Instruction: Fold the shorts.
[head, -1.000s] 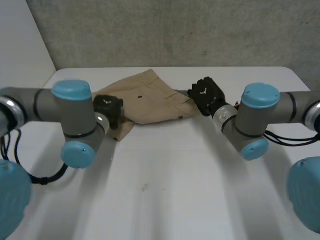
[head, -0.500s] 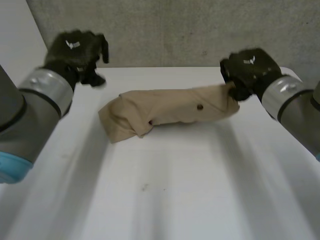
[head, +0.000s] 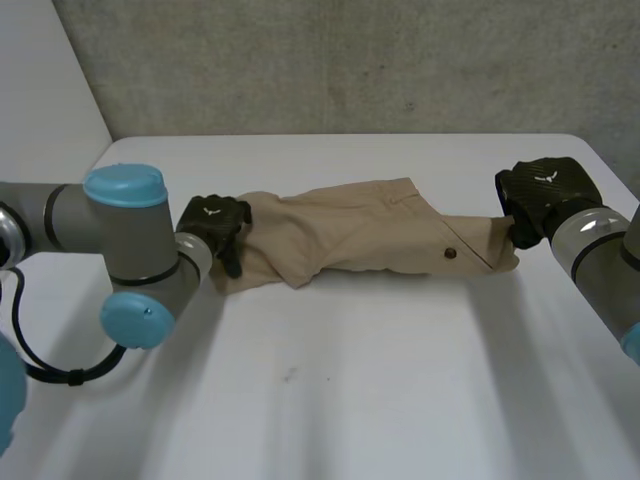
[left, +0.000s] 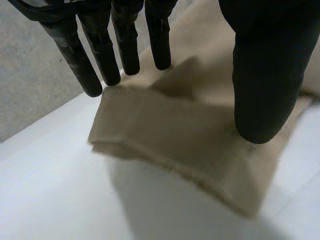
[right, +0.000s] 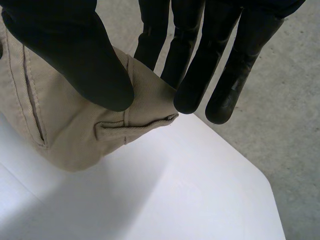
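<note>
Shorts (head: 350, 235) lie as a long, rumpled band across the white table (head: 350, 400). My right hand (head: 540, 195) pinches one end. My left hand (head: 213, 222) rests straight-fingered over the other end. Judgement: no neat fold done yet.

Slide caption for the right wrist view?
Right hand pinching one end of the tan shorts over the white table.

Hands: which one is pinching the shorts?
The right hand: its thumb and fingers pinch the shorts at a waistband corner. The left hand has straight fingers over the other end, which lies flat on the table.
</note>
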